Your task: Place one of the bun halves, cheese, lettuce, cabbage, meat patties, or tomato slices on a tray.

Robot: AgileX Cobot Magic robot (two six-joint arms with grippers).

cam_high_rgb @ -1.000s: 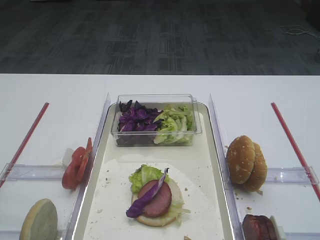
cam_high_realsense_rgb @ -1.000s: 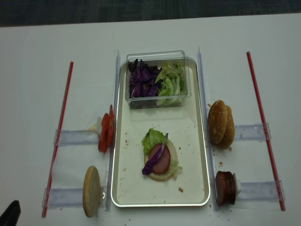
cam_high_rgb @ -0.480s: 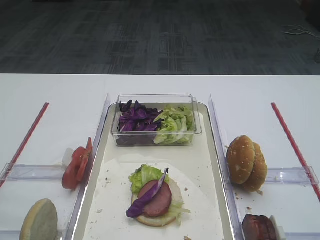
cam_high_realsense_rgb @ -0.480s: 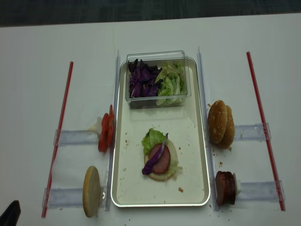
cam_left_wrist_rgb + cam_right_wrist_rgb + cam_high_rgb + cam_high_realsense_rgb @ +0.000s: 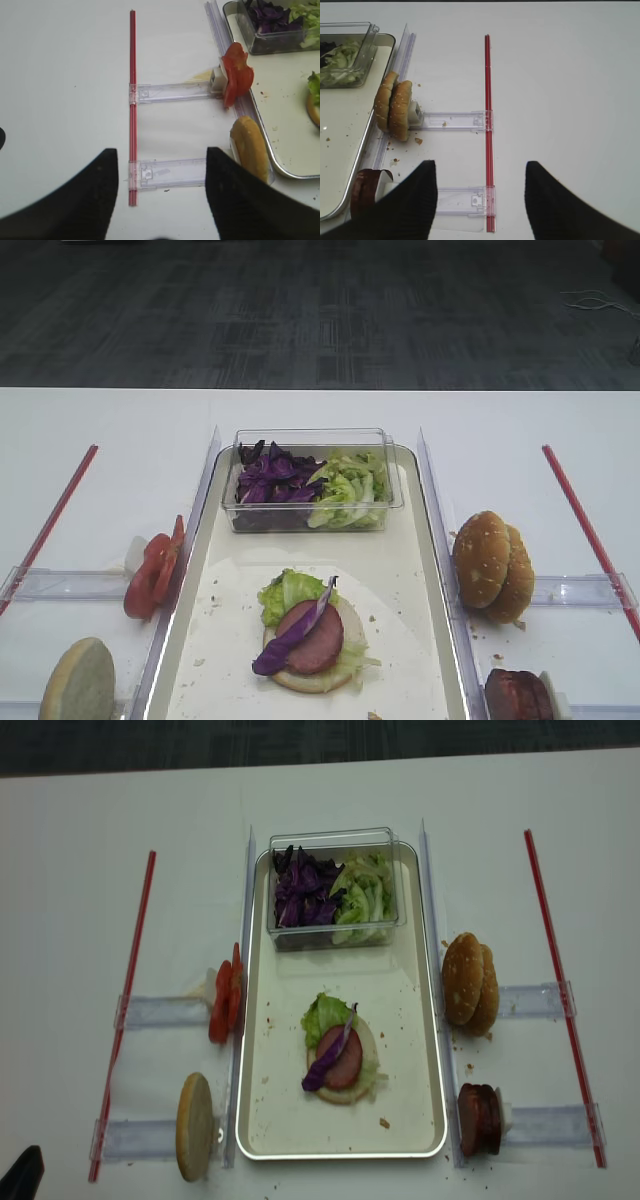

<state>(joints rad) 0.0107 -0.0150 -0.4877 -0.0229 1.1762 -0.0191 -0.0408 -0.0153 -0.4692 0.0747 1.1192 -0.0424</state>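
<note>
On the cream tray [image 5: 340,1154] lies a bun half topped with lettuce [image 5: 322,1012], a meat patty [image 5: 345,1065] and a purple cabbage strip [image 5: 325,1065]. Tomato slices [image 5: 236,75] and a bun half [image 5: 250,147] stand on edge left of the tray. Two bun halves [image 5: 394,109] and meat patties [image 5: 365,190] stand on its right. My left gripper [image 5: 162,155] hangs open over the left table, holding nothing. My right gripper [image 5: 480,167] hangs open over the right table, also holding nothing. No cheese shows.
A clear plastic box [image 5: 312,478] with purple cabbage and green lettuce sits at the tray's far end. Red strips [image 5: 125,1010] [image 5: 560,990] and clear plastic holders [image 5: 172,92] [image 5: 452,121] lie on the white table on both sides. Crumbs dot the tray.
</note>
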